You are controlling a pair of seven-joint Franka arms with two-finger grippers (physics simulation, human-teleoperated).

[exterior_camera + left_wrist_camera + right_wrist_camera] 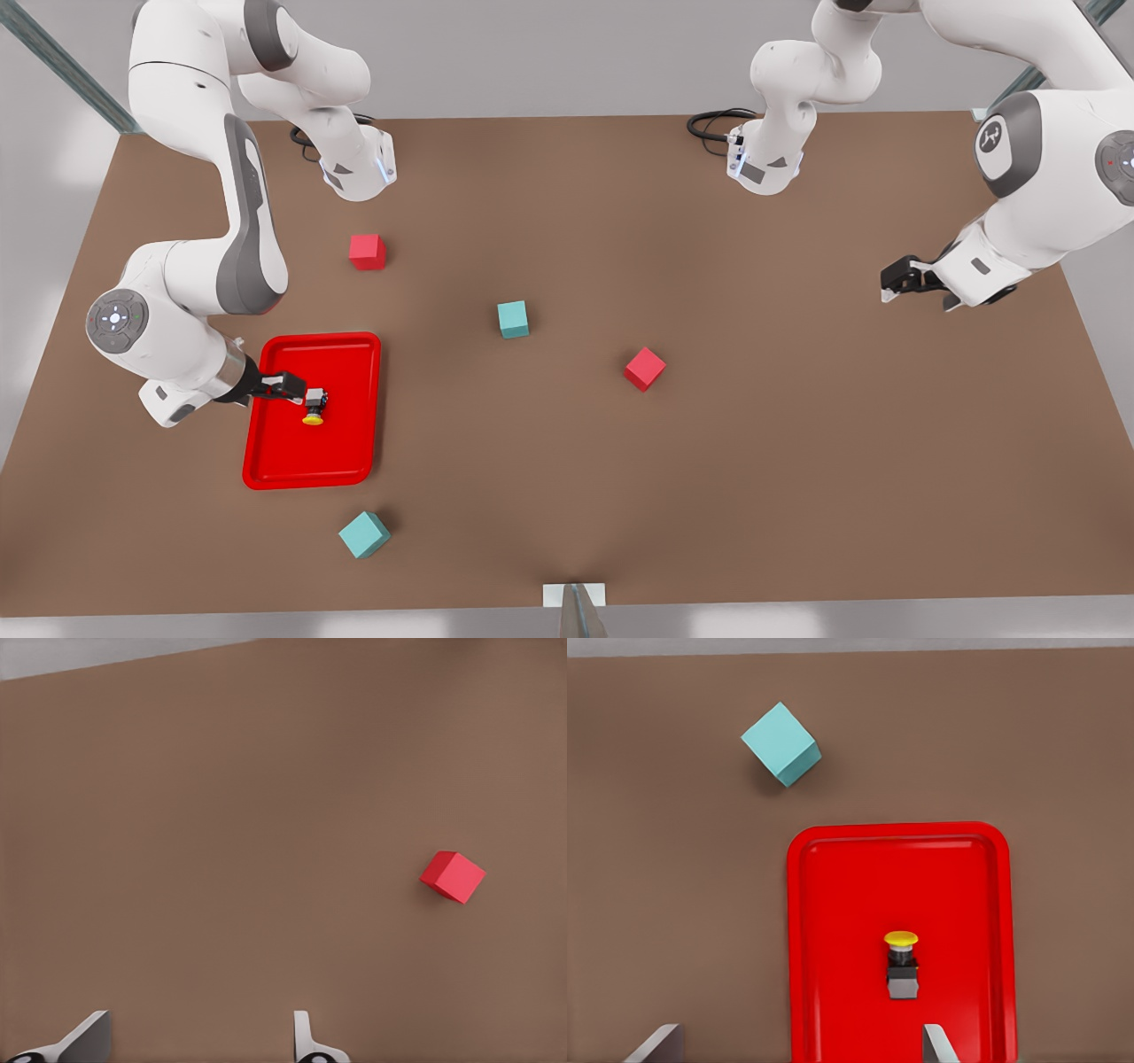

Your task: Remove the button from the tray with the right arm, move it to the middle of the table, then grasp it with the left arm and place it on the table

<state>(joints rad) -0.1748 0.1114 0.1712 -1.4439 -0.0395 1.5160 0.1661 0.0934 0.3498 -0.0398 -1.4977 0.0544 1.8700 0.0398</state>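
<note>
The button [314, 406] [902, 966] lies on its side inside the red tray [345, 461] [833, 930], its yellow cap toward the tray's far rim in the right wrist view. My right gripper [297, 389] [799, 1047] hovers over the tray at the front view's left. It is open, and the button sits just ahead of its fingertips, untouched. My left gripper [895, 280] [195, 1047] waits open above the bare table [797, 461] at the front view's right, holding nothing.
A red cube [644, 368] [454, 876] and a teal cube [513, 319] sit near the table's middle. Another red cube [367, 252] lies behind the tray. A second teal cube [363, 533] [780, 742] lies near the front edge beside the tray.
</note>
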